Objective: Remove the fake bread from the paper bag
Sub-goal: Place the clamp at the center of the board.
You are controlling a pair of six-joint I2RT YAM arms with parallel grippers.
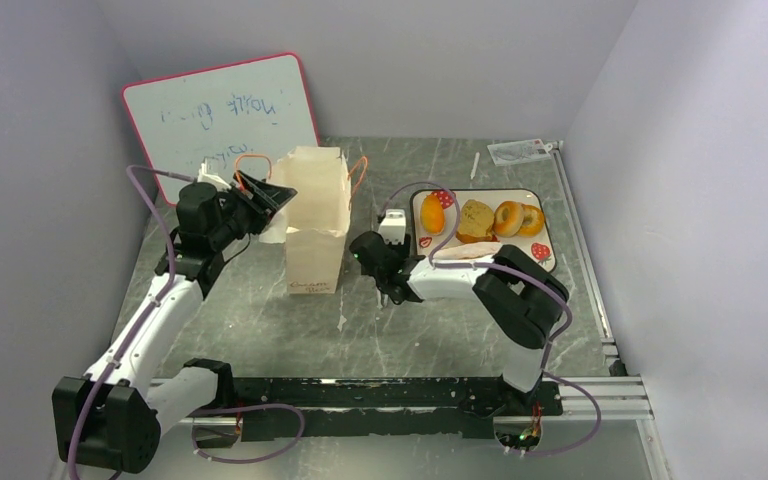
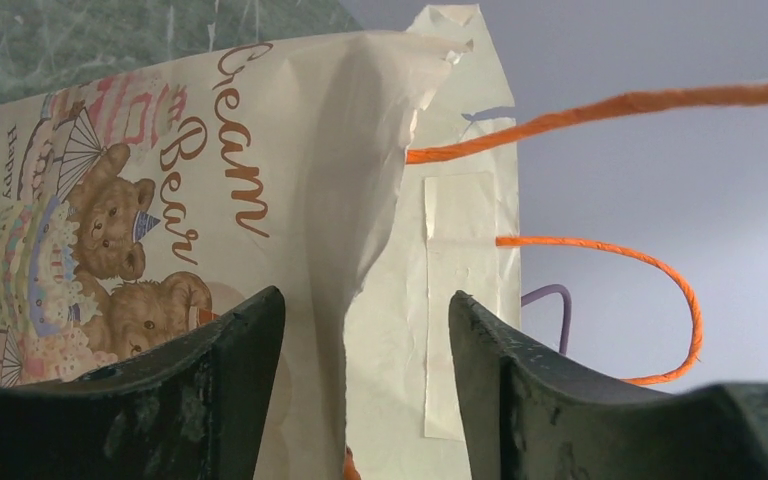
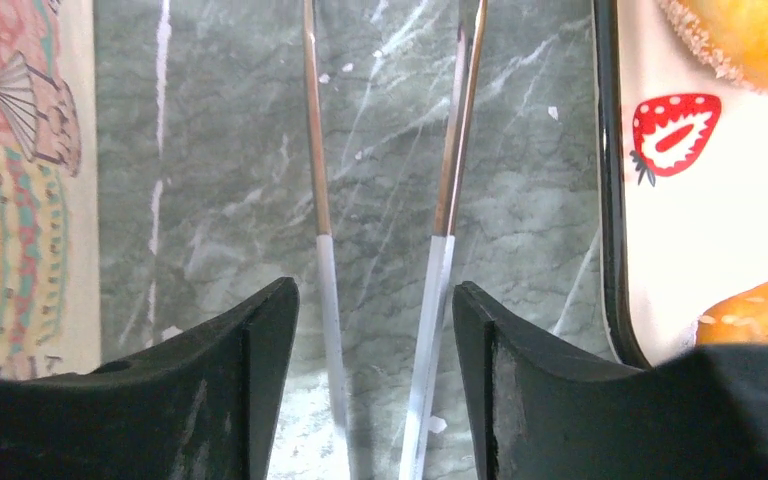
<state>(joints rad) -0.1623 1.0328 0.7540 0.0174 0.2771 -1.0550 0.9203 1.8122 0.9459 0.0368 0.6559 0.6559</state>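
Note:
The paper bag [image 1: 315, 225] stands upright on the table, and its bear-print face [image 2: 150, 230] fills the left wrist view. My left gripper [image 1: 278, 192] is at the bag's top left rim. There it stands open [image 2: 365, 330], with the torn paper edge passing loosely between the fingers. Fake bread lies on the strawberry tray [image 1: 545, 262]: an orange roll [image 1: 432, 212], a brown loaf chunk [image 1: 476, 220], two bagels [image 1: 518, 218] and a baguette [image 1: 465, 252]. The bag's inside is partly visible. My right gripper [image 1: 388, 275] is open [image 3: 375, 320] above bare table, between bag and tray.
A pink-framed whiteboard [image 1: 225, 120] leans on the back wall behind the bag. Orange cord handles [image 2: 650, 270] stick out from the bag's top. Two thin strips [image 3: 325, 260] run along the table between my right fingers. A metal rail [image 1: 580, 230] borders the table's right side.

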